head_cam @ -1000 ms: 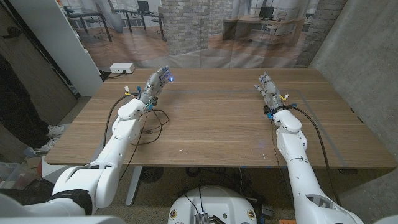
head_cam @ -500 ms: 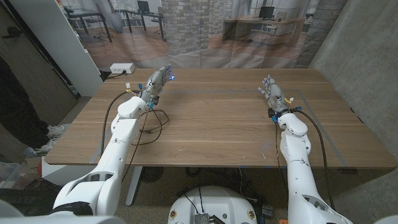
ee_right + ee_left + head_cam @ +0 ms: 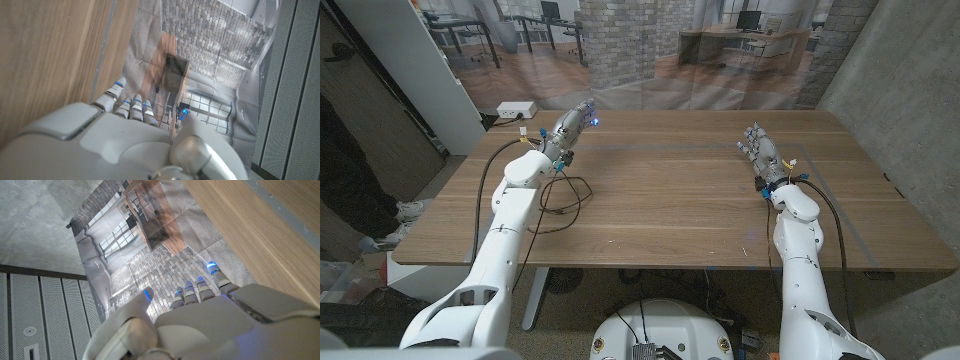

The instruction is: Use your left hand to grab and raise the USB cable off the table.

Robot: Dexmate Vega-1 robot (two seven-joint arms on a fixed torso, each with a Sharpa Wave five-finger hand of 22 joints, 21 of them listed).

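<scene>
The thin black USB cable lies in loose loops on the wooden table beside the left forearm, light and floppy by the look of it, best pinched at a loop. The left hand reaches past it toward the far edge, fingers apart, holding nothing; the right hand waits, fingers extended, nothing in it
</scene>
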